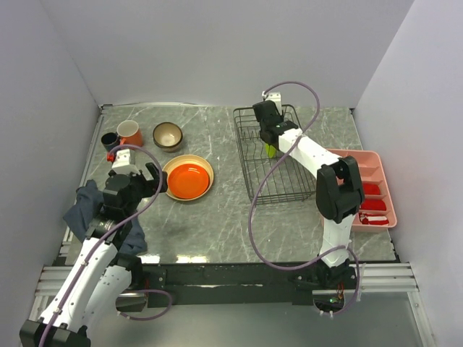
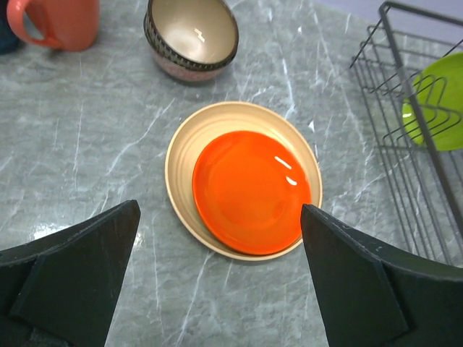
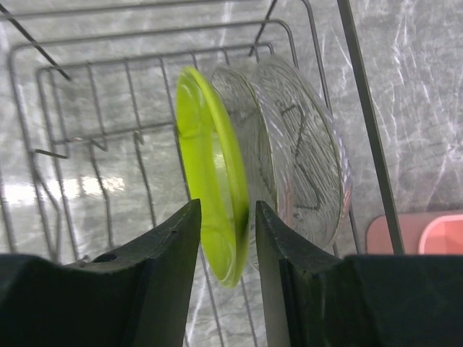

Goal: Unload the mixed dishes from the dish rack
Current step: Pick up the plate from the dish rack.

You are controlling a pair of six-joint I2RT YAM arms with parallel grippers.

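Note:
The black wire dish rack [image 1: 253, 181] stands right of centre. A green plate [image 3: 210, 166] stands upright in it beside clear glass plates [image 3: 304, 166]. My right gripper [image 3: 226, 217] reaches into the rack from above, its jaws narrowed around the green plate's rim [image 1: 270, 150]. On the table left of the rack an orange-red plate [image 1: 189, 181] lies in a tan plate [image 1: 206, 165]. My left gripper [image 2: 218, 208] hangs open and empty above their left edge. An orange mug [image 1: 130, 132], a small dark-blue cup [image 1: 109, 140] and a brown bowl [image 1: 168, 135] stand at the back left.
A pink divided tray [image 1: 369, 163] with red items lies at the right edge. A dark cloth [image 1: 83, 206] lies at the left edge by my left arm. Walls close in the table on three sides.

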